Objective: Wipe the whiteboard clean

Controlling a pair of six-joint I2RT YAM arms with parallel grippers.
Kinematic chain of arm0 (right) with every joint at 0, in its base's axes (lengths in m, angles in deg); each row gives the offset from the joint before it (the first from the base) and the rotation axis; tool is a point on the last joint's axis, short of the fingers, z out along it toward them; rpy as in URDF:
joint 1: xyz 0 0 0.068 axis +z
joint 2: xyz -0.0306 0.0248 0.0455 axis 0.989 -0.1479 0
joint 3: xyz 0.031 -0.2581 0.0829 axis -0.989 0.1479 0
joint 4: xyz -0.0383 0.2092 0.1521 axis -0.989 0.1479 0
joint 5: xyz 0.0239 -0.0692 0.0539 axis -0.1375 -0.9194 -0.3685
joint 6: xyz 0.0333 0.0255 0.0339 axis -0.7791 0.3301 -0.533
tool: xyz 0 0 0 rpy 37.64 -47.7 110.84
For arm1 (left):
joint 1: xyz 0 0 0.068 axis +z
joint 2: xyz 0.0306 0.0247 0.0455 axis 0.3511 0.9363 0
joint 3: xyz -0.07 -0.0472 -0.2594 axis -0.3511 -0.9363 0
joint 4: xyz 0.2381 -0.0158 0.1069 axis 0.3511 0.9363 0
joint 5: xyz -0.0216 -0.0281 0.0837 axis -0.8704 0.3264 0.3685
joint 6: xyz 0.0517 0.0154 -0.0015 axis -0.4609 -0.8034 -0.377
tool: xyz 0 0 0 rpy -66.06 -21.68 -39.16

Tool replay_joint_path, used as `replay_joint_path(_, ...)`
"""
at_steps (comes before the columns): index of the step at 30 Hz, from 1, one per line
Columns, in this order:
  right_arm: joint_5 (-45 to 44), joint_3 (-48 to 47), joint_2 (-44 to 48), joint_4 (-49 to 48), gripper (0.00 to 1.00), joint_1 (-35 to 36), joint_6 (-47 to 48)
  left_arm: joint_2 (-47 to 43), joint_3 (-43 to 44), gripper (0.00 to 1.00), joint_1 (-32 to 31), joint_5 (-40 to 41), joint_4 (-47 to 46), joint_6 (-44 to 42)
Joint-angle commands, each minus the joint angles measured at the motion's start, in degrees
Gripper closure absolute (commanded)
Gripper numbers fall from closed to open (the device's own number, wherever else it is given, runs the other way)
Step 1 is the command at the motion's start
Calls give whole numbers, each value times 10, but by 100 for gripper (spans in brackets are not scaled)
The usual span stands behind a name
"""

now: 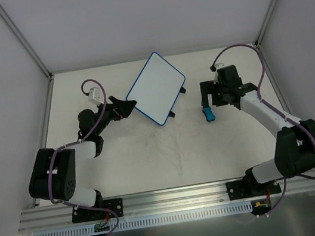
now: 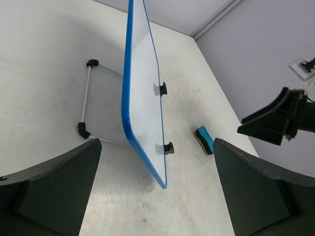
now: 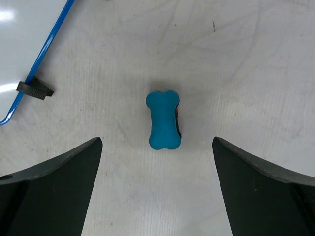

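The whiteboard [image 1: 156, 88] is white with a blue rim and stands tilted on a thin wire stand [image 2: 84, 103] at the table's middle back. No marks show on its face. In the left wrist view it [image 2: 142, 78] is seen nearly edge-on, with two black tabs. My left gripper [image 1: 124, 106] is open and empty, just left of the board's near-left edge, not touching it [image 2: 157, 196]. The small blue eraser [image 1: 209, 113] lies on the table right of the board. My right gripper [image 1: 210, 98] is open and empty above it; the eraser [image 3: 164, 120] lies just ahead of the fingers.
The table [image 1: 151, 155] is white and scuffed, walled by grey panels with metal frame posts [image 1: 20, 38]. A corner of the board [image 3: 24, 49] and one black tab [image 3: 35, 89] show at the right wrist view's left. The right gripper [image 2: 275, 123] shows in the left wrist view.
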State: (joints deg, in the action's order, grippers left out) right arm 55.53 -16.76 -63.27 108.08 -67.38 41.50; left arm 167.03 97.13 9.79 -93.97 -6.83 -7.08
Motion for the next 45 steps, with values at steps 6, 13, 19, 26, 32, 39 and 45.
replay_joint_path(6, 20, 80, 166, -48, 1, -3, 14, -192, -37, 1, 2, 92, 213, -85)
replay_joint_path(13, -1, 149, 268, -42, 1, -2, -2, -321, -70, 1, 3, 138, 348, -114)
replay_joint_path(19, -1, 220, 384, -44, 1, -2, -8, -459, -133, 1, 3, 144, 397, -111)
replay_joint_path(26, 0, 255, 432, -43, 1, -2, -22, -589, -202, 1, 2, 159, 442, -113)
replay_joint_path(32, 3, 268, 467, -44, 1, -1, -28, -692, -233, 1, 2, 165, 500, -146)
replay_joint_path(39, 3, 282, 500, -44, 1, -1, -30, -736, -246, 1, 2, 157, 507, -157)
replay_joint_path(45, -1, 284, 503, -42, 1, -2, -29, -742, -248, 1, 3, 146, 507, -168)
